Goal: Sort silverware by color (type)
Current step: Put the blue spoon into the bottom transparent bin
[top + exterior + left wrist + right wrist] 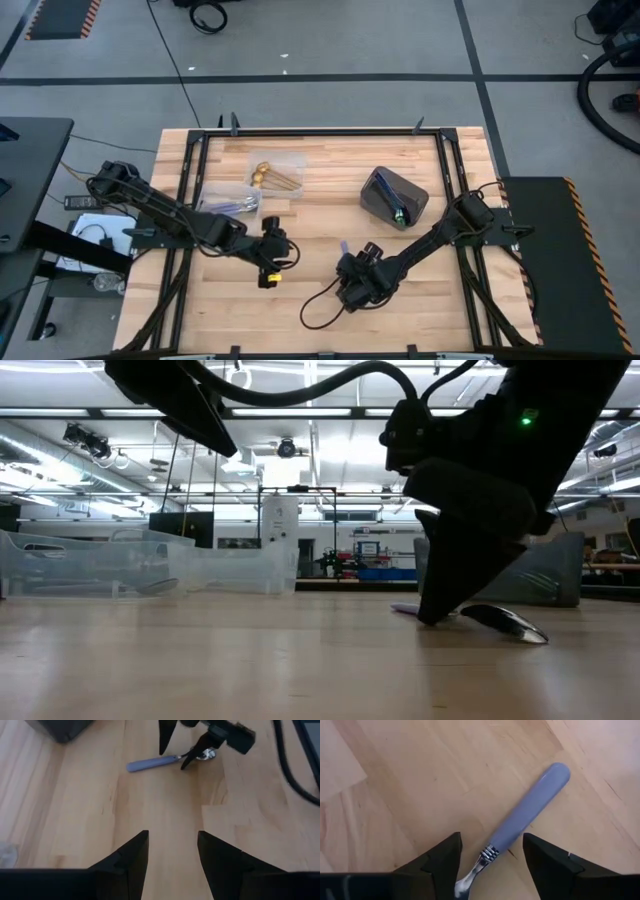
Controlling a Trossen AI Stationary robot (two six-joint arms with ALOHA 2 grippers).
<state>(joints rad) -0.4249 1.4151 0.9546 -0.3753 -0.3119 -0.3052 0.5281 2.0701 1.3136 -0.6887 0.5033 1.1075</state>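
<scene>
One spoon with a lilac-blue handle and a silver bowl lies flat on the wooden table near its middle, also visible in the high view and the left wrist view. My right gripper stands open over it, slanting down, one finger on each side of the spoon's ribbed neck, with a gap on both sides. In the low view one fingertip reaches down to the table beside the spoon's bowl. My left gripper hovers open and holds nothing, to the left of the right one.
Two clear containers stand at the far left: one holds gold spoons, the other blue-purple ones. A dark grey bin lies at the far right. A black cable loops above the table from my right gripper.
</scene>
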